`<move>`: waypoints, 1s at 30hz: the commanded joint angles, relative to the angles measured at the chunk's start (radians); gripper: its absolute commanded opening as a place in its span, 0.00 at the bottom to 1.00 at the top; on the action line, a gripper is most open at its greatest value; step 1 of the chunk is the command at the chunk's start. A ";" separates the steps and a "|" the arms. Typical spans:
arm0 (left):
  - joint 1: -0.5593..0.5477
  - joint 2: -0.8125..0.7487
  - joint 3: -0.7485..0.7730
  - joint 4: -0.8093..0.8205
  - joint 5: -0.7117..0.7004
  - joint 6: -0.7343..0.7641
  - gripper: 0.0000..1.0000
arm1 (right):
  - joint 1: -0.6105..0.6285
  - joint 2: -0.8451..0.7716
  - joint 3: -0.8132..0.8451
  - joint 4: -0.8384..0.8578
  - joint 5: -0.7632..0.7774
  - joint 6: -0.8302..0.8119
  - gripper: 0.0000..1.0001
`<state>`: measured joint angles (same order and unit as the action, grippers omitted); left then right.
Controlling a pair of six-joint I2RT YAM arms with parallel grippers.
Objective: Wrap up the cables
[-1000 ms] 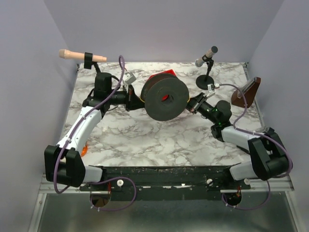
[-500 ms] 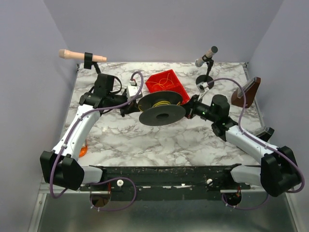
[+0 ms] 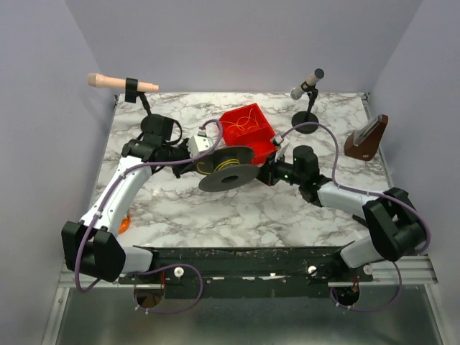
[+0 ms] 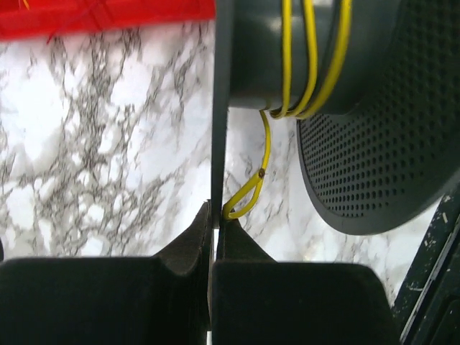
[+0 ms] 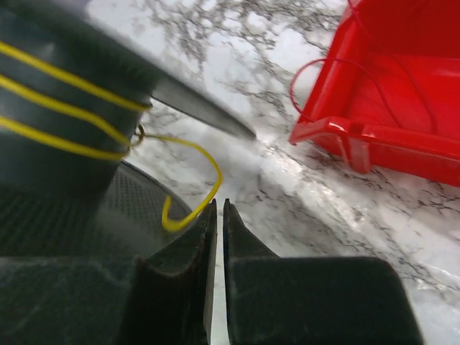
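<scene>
A dark grey spool lies tilted at the table's middle, with yellow cable wound on its hub. In the left wrist view my left gripper is shut on the spool's thin flange; a free looped cable end sits just beside the fingertip, and several turns circle the hub. My left gripper is at the spool's left edge. My right gripper is at its right edge. In the right wrist view it is slightly open with nothing between the jaws, and a yellow cable end curls beside its left finger.
A red bin holding thin loose cables stands just behind the spool, and shows in the right wrist view. A beige microphone on a stand is back left, a grey one back right. A brown stand sits far right.
The spool has swung from standing face-on to lying tilted and lower. Both grippers came left and down with it; the right arm moved left.
</scene>
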<state>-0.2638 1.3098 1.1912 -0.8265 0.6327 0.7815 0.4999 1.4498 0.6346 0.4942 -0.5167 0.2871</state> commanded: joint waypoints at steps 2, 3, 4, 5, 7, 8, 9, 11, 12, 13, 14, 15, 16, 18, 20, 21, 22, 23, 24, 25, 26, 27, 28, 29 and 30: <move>-0.025 0.009 0.002 -0.052 -0.166 0.058 0.00 | 0.029 0.089 0.031 0.056 0.058 -0.105 0.21; -0.031 0.014 0.001 -0.054 -0.180 0.059 0.00 | 0.031 0.107 0.037 0.069 0.052 -0.097 0.24; -0.037 0.019 -0.001 -0.056 -0.194 0.064 0.00 | 0.029 0.116 0.040 0.072 0.050 -0.094 0.26; -0.041 0.020 -0.004 -0.059 -0.203 0.067 0.00 | 0.031 0.129 0.039 0.073 0.052 -0.091 0.29; -0.046 0.029 -0.010 -0.060 -0.208 0.076 0.00 | 0.031 0.144 0.036 0.070 0.038 -0.091 0.30; -0.054 0.034 -0.010 -0.062 -0.221 0.078 0.00 | 0.031 0.146 0.034 0.066 0.032 -0.094 0.31; -0.061 0.040 -0.010 -0.068 -0.238 0.082 0.00 | 0.029 0.139 0.031 0.060 0.030 -0.095 0.31; -0.081 0.049 -0.005 -0.079 -0.263 0.090 0.00 | 0.029 0.107 0.020 0.038 0.047 -0.115 0.32; -0.086 0.052 -0.001 -0.086 -0.266 0.094 0.00 | 0.029 0.086 0.014 0.032 0.067 -0.127 0.34; -0.089 0.055 0.004 -0.094 -0.268 0.096 0.00 | 0.029 0.057 0.010 0.006 0.089 -0.158 0.36; -0.091 0.062 0.007 -0.098 -0.271 0.099 0.00 | 0.028 0.028 0.014 -0.044 0.105 -0.195 0.38; -0.092 0.066 0.005 -0.102 -0.274 0.099 0.00 | 0.028 -0.001 0.020 -0.089 0.125 -0.227 0.40; -0.094 0.071 0.004 -0.099 -0.284 0.101 0.00 | 0.028 -0.026 0.034 -0.147 0.150 -0.261 0.42; -0.098 0.077 -0.010 -0.091 -0.300 0.108 0.00 | 0.026 -0.069 0.060 -0.241 0.184 -0.329 0.48; -0.101 0.081 -0.018 -0.086 -0.303 0.110 0.00 | 0.028 -0.120 0.073 -0.290 0.179 -0.370 0.54; -0.104 0.083 -0.019 -0.088 -0.300 0.110 0.00 | 0.028 -0.146 0.074 -0.295 0.156 -0.381 0.56; -0.107 0.082 -0.016 -0.088 -0.294 0.108 0.00 | 0.028 -0.176 0.073 -0.292 0.127 -0.393 0.60; -0.110 0.080 -0.012 -0.089 -0.292 0.107 0.00 | 0.026 -0.198 0.070 -0.278 0.086 -0.411 0.72; -0.112 0.082 -0.007 -0.094 -0.288 0.108 0.00 | 0.026 -0.221 0.062 -0.249 0.058 -0.417 0.85; -0.112 0.080 0.001 -0.100 -0.286 0.108 0.00 | 0.028 -0.235 0.060 -0.234 0.031 -0.422 1.00; -0.112 0.082 0.008 -0.105 -0.281 0.110 0.00 | 0.026 -0.247 0.065 -0.223 -0.004 -0.437 1.00; -0.114 0.082 0.016 -0.111 -0.277 0.111 0.00 | 0.029 -0.255 0.077 -0.224 -0.047 -0.453 1.00; -0.112 0.085 0.028 -0.120 -0.271 0.116 0.00 | 0.029 -0.256 0.083 -0.220 -0.102 -0.472 1.00; -0.114 0.085 0.036 -0.129 -0.265 0.119 0.00 | 0.031 -0.261 0.085 -0.204 -0.161 -0.495 1.00; -0.114 0.086 0.044 -0.134 -0.258 0.119 0.00 | 0.035 -0.258 0.085 -0.195 -0.234 -0.521 1.00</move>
<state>-0.3687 1.3788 1.1927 -0.9104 0.3565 0.8715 0.5240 1.2015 0.6895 0.2829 -0.5076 -0.1165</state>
